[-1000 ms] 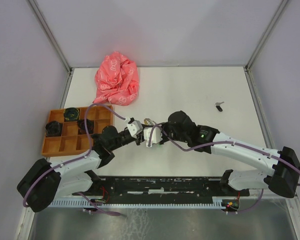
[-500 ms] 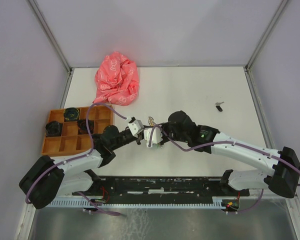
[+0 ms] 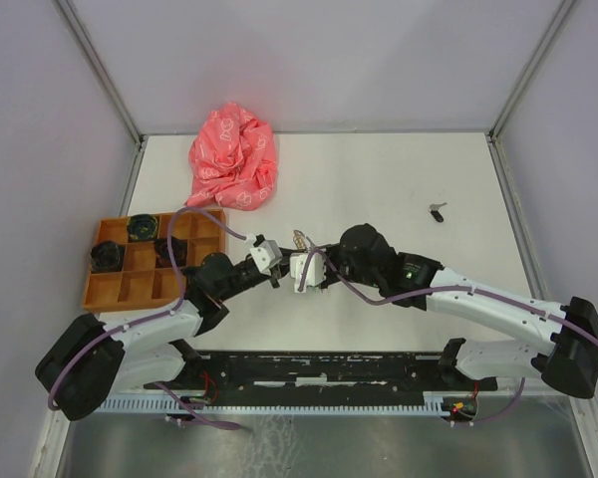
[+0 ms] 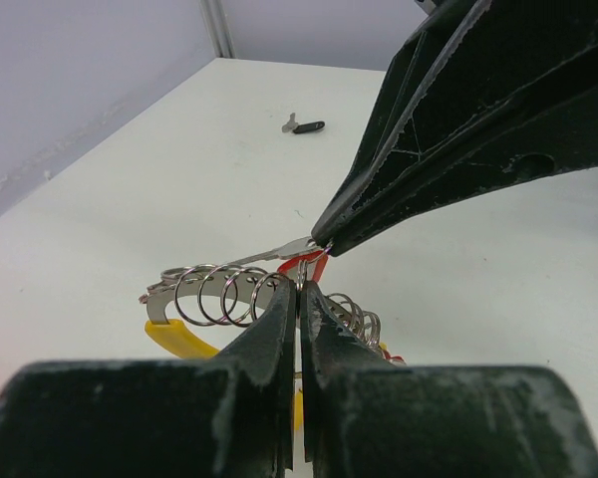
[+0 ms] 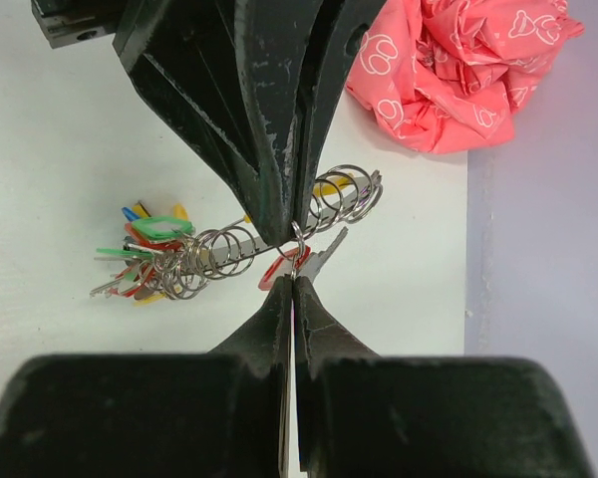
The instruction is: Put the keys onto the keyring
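orange tray (image 3: pixel 138 289) at far left. mid-table, the left gripper (image 4: pixel 299 299) is pinched tight on a small ring (image 5: pixel 295 236), tip to tip with the right gripper (image 5: pixel 292 294), which is clamped on the same ring (image 5: pixel 277 272), beside a bunch of rings (image 4: pixel 224 294). the black key (image 3: pixel 438 210) lies far right, alone.

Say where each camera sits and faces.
Top external: above and behind, looking down on the table; left arm, right arm show.
Left wrist: behind the left gripper, facing the black key; own shut fingers show.
Right wrist: behind the right gripper, facing the pink cloth; own fingers show.
Both wrist views share the red key and rings.
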Controlling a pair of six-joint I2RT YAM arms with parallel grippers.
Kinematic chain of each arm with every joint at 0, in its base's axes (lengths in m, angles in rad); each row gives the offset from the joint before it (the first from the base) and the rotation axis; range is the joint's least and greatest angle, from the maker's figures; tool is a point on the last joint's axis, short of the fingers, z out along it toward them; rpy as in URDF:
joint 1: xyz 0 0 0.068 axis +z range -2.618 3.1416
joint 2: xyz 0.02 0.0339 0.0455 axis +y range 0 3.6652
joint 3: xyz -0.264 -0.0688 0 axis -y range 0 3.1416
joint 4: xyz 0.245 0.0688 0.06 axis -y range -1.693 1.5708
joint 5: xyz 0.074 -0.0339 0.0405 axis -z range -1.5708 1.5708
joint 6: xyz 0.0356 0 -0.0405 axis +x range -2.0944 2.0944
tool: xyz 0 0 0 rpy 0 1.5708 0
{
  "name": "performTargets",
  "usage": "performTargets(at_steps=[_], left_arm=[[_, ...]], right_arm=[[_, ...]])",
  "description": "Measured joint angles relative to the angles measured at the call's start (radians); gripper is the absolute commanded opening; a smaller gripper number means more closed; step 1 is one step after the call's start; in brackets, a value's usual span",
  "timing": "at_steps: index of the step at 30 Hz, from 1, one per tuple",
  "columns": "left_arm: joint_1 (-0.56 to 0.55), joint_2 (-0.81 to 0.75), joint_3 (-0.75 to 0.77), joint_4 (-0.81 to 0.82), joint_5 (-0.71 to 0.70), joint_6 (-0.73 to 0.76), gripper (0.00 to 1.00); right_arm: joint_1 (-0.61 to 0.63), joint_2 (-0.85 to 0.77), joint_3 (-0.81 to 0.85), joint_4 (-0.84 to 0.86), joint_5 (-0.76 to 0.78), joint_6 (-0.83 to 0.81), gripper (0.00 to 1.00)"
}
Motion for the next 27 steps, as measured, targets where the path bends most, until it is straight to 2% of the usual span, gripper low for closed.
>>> performTargets(at_steps=[19, 25, 27], left_arm=[[-0.004, -0.007, -0.025, 0.07, -0.002, -0.035, 0.03], [-0.004, -0.007, -0.027, 0.072, -0.002, -0.035, 0.03], [-0.004, -0.007, -0.027, 0.068, -0.002, -0.031, 0.03]], right_arm=[[-0.005, -0.002, -0.061, 0.078, -0.035, 0.095, 0.02], [-0.005, -0.016, -0.07, 0.084, -0.034, 0.136, 0.33], [-0.005, -0.038, -0.074, 0.076, -0.031, 0.154, 0.39]])
